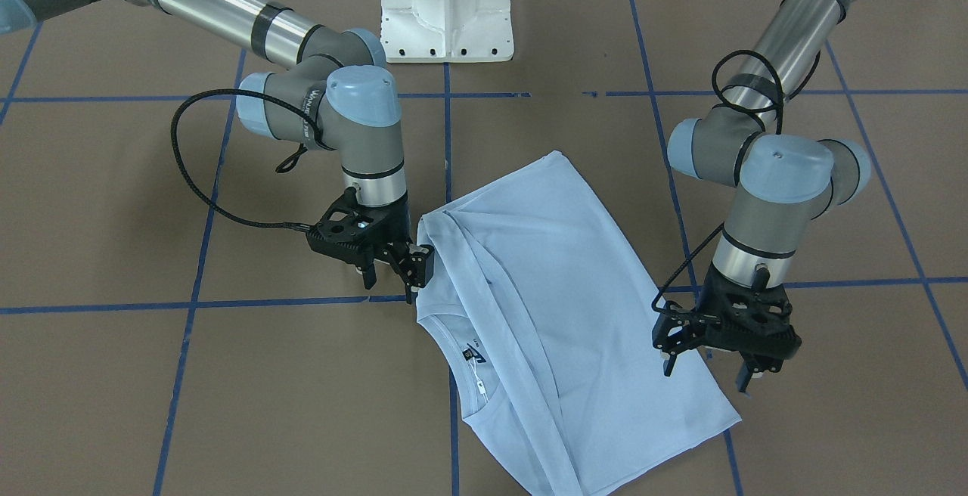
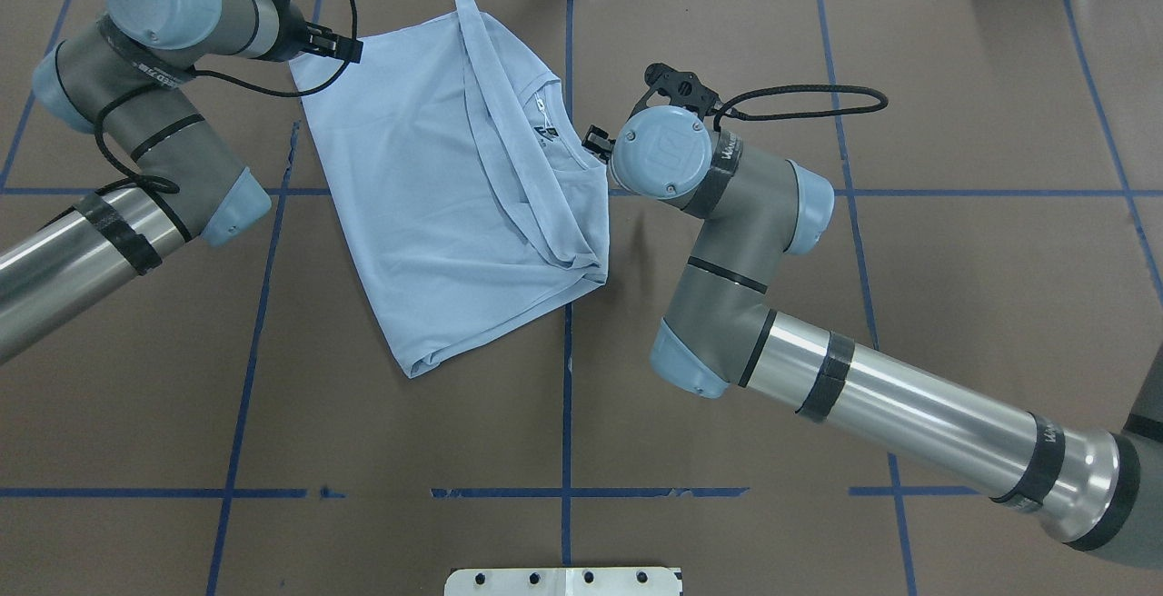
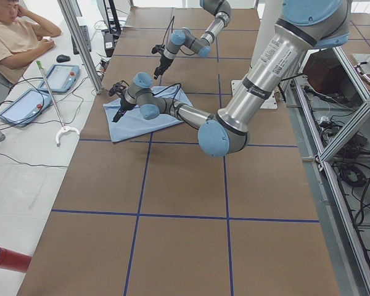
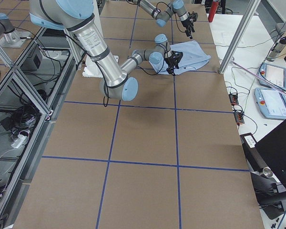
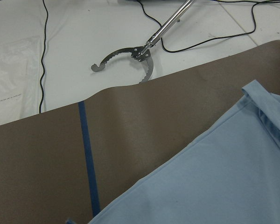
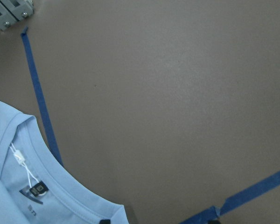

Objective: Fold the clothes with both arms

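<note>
Shirt update: the light blue T-shirt [image 1: 575, 292] lies on the brown table [image 1: 151, 405], well out from the white pedestal [image 1: 446, 20]. Its long axis slants away from the pedestal, with one flap doubled over along that length. The collar [image 1: 454, 360] sits on the long side that faces the right arm, past the halfway mark going out from the pedestal. The right gripper [image 1: 393, 284] is right at that same edge, a bit nearer the pedestal than the collar. Its fingers are spread, both of them are still above the cloth, and nothing is pinched between them as far as I can see. The left gripper [image 1: 705, 379] hangs over the opposite long edge, near the corner farthest from the pedestal. Its fingers are wide apart and empty too. So each arm has its own long side, and the right one is the closer to the collar. My guess is the next move is a grab on both edges to fold across the long axis, and both grippers need to come down onto the fabric first.
</note>
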Action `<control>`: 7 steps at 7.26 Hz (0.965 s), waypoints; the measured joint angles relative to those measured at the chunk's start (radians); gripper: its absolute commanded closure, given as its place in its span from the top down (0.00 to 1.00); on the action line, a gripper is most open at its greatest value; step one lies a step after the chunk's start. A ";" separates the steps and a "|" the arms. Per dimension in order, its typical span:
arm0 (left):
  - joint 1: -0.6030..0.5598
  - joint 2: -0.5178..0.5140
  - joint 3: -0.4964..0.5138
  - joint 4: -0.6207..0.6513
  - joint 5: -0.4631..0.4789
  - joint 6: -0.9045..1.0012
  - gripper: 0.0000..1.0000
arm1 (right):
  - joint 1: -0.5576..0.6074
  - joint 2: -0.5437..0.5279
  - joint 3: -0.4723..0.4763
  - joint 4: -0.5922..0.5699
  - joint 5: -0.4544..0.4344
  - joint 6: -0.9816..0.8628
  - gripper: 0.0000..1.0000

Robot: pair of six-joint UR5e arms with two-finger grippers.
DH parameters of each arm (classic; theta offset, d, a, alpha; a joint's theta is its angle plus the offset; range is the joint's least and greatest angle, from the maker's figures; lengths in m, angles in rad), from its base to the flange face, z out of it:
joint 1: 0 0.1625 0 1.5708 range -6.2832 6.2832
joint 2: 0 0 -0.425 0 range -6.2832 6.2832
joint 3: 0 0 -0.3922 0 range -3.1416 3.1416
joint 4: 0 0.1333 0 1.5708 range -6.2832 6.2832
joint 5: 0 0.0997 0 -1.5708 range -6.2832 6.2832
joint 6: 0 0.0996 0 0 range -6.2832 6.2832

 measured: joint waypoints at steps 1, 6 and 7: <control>0.003 0.002 -0.003 -0.001 -0.003 -0.001 1.00 | -0.016 0.016 -0.019 -0.023 0.002 0.017 0.64; 0.020 0.010 -0.004 -0.004 -0.005 -0.024 1.00 | -0.066 0.086 -0.111 -0.051 0.003 0.012 0.10; 0.024 0.018 -0.004 -0.012 -0.005 -0.031 1.00 | -0.067 0.086 -0.111 -0.054 0.003 0.012 0.00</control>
